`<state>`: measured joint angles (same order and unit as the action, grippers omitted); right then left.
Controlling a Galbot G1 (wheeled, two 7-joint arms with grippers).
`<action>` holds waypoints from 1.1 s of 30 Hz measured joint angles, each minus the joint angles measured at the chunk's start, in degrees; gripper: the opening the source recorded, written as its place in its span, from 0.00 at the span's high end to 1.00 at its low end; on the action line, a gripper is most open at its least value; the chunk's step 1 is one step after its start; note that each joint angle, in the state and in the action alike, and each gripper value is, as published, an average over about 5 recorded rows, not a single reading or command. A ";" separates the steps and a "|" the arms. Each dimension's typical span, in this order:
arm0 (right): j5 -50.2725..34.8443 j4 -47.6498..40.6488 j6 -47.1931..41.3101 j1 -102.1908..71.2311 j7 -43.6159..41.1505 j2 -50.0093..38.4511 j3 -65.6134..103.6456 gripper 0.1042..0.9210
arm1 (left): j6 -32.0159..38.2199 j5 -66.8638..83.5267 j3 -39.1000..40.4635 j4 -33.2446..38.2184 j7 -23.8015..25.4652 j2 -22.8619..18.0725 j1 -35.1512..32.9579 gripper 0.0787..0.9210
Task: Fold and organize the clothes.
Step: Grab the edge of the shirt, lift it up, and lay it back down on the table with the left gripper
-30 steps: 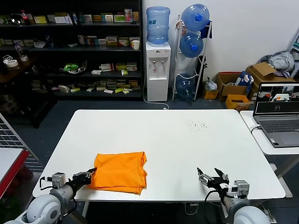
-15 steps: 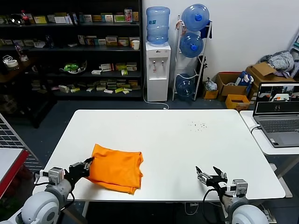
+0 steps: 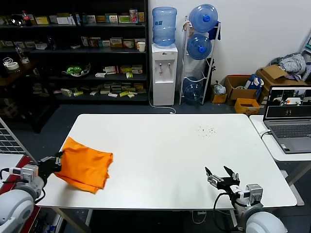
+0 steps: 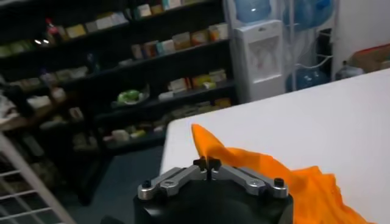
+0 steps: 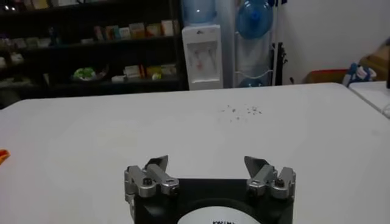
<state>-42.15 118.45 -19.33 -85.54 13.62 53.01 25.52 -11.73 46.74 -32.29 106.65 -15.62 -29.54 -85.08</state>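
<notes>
Nearest the robot, the right gripper (image 3: pixel 222 175) hovers low over the near right part of the white table (image 3: pixel 175 145), its fingers (image 5: pixel 156 165) spread wide with nothing between them (the right wrist view shows bare tabletop ahead of it). The arm is rising slowly there.

On the other side, the left gripper (image 3: pixel 54 163) is at the table's near left edge, its jaws pinched tight on the edge of the orange T-shirt (image 3: pixel 85 167). In the left wrist view the fingertips (image 4: pixel 207 164) meet on a raised peak of the orange cloth (image 4: pixel 280 182), which trails away from them over the table.

The shirt lies folded into a compact bundle at the near left corner of the table, turned at an angle to the table's edges, its left point lifted into the gripper and part of it reaching to the table's left edge. No lettering shows on the side facing up.

Farther back on the tabletop a small scatter of dark specks (image 3: pixel 206 129) lies right of centre. A laptop (image 3: pixel 288 121) stands open on a side table to the right. Beyond, a water dispenser (image 3: pixel 163 63) stands against the wall beside dark shelves (image 3: pixel 73 48) of goods.
</notes>
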 measured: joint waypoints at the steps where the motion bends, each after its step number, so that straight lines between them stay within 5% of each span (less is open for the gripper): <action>1: 0.13 0.24 0.05 -0.28 -0.01 0.03 0.29 0.12 | 0.18 -0.30 -0.47 -0.76 -0.06 0.32 -0.13 0.98; 10: 1.66 2.25 0.10 -3.23 -0.04 1.25 2.89 0.12 | 0.61 -1.07 -1.49 -2.56 -0.90 1.29 -1.30 0.98; 19: 3.20 4.19 -0.58 -6.82 0.66 3.75 5.97 0.12 | -1.04 8.36 7.61 5.44 -4.27 -2.77 4.75 0.98; 25: 4.46 5.67 -1.02 -9.71 0.90 6.11 8.32 0.12 | -2.58 15.11 23.77 6.73 -9.58 -13.21 17.27 0.98; 33: 5.24 6.83 -1.07 -12.95 0.95 8.49 11.06 0.12 | -3.59 18.22 40.46 -0.95 -13.53 -31.13 31.37 0.98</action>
<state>-36.92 125.28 -20.41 -98.48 14.57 61.50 36.58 -15.32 64.96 8.16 105.70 -29.15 -60.67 -53.70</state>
